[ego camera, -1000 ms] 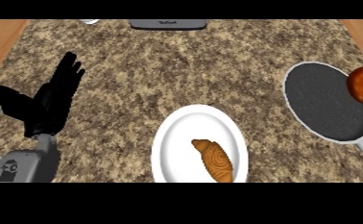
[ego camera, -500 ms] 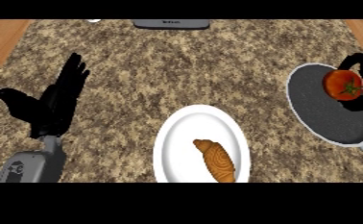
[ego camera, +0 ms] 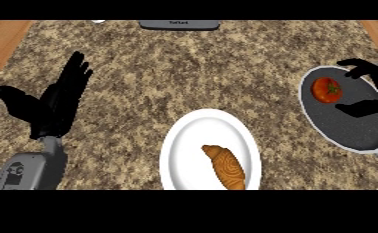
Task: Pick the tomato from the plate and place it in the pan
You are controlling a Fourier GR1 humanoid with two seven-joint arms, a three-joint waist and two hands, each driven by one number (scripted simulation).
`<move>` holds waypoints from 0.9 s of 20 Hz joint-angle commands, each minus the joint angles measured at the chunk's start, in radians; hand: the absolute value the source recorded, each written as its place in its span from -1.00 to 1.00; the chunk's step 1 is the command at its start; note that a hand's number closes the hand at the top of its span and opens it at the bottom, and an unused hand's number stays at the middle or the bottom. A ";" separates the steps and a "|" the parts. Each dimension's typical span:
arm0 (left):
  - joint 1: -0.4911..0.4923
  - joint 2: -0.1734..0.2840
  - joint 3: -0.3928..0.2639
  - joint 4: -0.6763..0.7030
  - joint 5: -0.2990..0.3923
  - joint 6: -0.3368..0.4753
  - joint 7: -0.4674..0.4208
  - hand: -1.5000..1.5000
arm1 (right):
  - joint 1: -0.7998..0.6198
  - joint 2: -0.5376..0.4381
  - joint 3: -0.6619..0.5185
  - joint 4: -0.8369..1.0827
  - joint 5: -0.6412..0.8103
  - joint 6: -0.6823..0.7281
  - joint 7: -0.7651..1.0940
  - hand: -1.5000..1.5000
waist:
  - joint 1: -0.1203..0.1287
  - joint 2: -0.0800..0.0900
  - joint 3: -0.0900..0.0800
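The red tomato [ego camera: 326, 89] lies inside the dark grey pan [ego camera: 341, 129] at the right edge of the head view. My right hand [ego camera: 359, 109] comes in from the right edge, its fingers above the tomato and its thumb below it. Both are spread and stand slightly apart from the tomato. The white plate [ego camera: 193, 149] sits at the lower middle and holds only a croissant [ego camera: 226, 166]. My left hand [ego camera: 63, 99] rests open at the left, fingers up, far from the plate and pan.
A grey appliance [ego camera: 179, 24] stands at the counter's far edge, with a small white object [ego camera: 98, 21] to its left. Wooden strips border the speckled counter at the far left [ego camera: 11, 37] and far right [ego camera: 369, 27].
The tomato came in from the right edge with my right hand and now lies further left in the pan. The hand's fingers have spread off it. The left hand stayed put.
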 commanded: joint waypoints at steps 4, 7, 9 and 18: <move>0.058 0.000 -0.012 -0.075 -0.032 0.009 0.013 0.00 | -0.075 0.001 -0.115 0.160 -0.085 0.104 -0.191 -1.00 | -0.007 -0.006 0.000; 0.005 0.001 0.017 -0.017 -0.016 0.009 0.015 0.00 | -0.093 -0.028 -0.205 0.211 -0.177 0.181 -0.247 -1.00 | -0.011 -0.002 0.001; 0.020 -0.033 -0.008 -0.012 -0.034 0.027 -0.003 0.00 | -0.135 -0.038 -0.256 0.233 -0.235 0.254 -0.189 -1.00 | -0.010 -0.003 0.000; -0.008 -0.015 0.012 -0.023 -0.016 0.013 0.036 0.00 | -0.015 -0.310 -0.400 0.383 -0.386 0.744 -0.357 -1.00 | -0.018 0.001 0.003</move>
